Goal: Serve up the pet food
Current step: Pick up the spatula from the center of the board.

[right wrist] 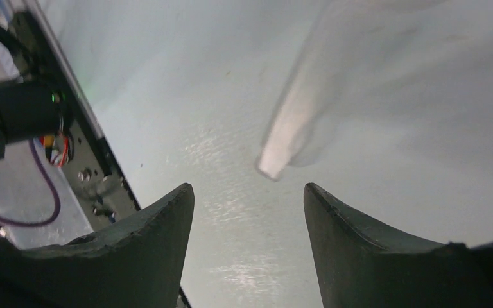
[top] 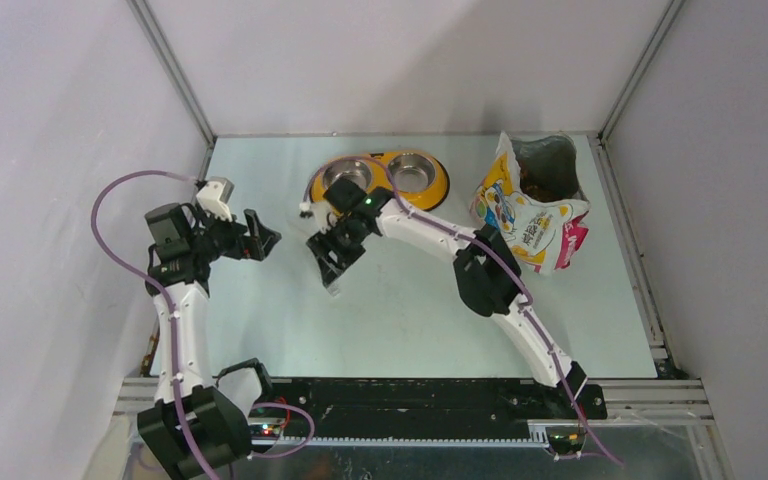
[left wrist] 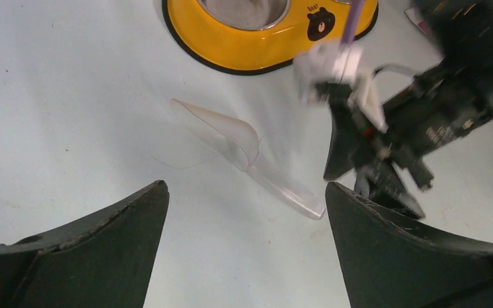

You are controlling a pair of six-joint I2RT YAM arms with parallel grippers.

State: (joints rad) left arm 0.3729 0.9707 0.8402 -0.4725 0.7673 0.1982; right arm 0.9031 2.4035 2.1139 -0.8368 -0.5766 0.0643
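The foil bag (top: 532,215) stands open at the back right, and brown pet food (top: 540,186) shows dimly inside it. The clear plastic scoop (left wrist: 244,154) lies flat on the table in front of the yellow double bowl (top: 438,190). My right gripper (top: 332,268) is open and empty, hovering just over the scoop's handle (right wrist: 289,128), which lies beyond its fingertips (right wrist: 247,192). My left gripper (top: 265,235) is open and empty, left of the scoop and facing it (left wrist: 244,186). The right gripper also shows in the left wrist view (left wrist: 385,160).
The bowl's two steel cups (top: 348,175) look empty; the bowl also shows in the left wrist view (left wrist: 263,45). Walls close the table on three sides. The black base rail (top: 410,400) runs along the near edge and shows in the right wrist view (right wrist: 96,167).
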